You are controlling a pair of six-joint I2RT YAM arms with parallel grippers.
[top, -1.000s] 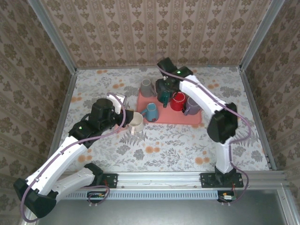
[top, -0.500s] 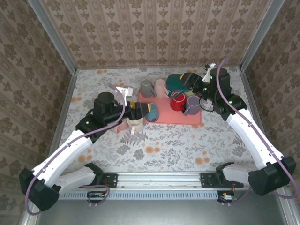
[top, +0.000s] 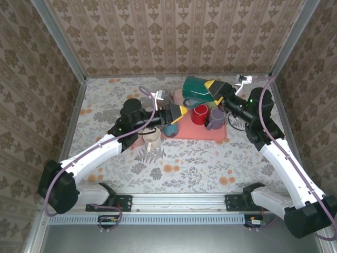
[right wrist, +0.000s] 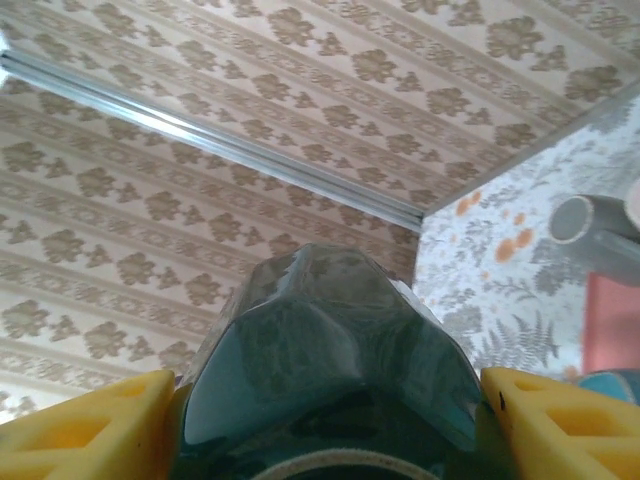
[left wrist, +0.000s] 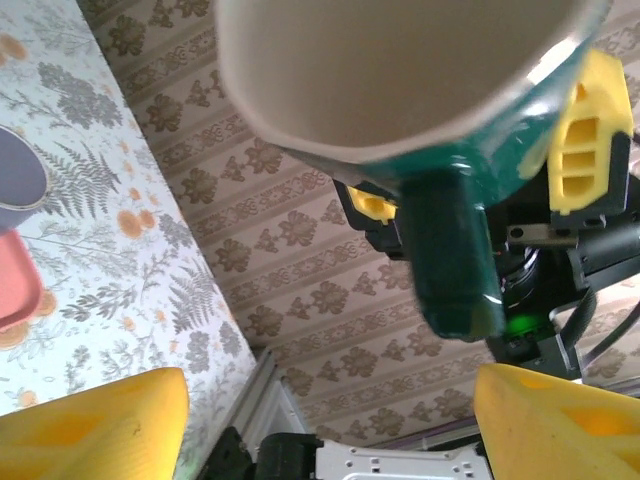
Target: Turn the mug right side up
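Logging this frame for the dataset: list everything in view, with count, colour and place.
green mug: 1, dark green, in the air above the tray's far edge
red mug: 1, red, on tray
purple mug: 1, grey-purple, on tray, right of red mug
blue mug: 1, blue, tray's near left
grey mug: 1, grey, by tray's far left corner
cream mug: 1, cream, on table, left of tray
tray: 1, pink, mid-table
table: 1, floral
left gripper: 1, yellow-tipped, open, above blue mug
right gripper: 1, yellow-tipped, holding green mug
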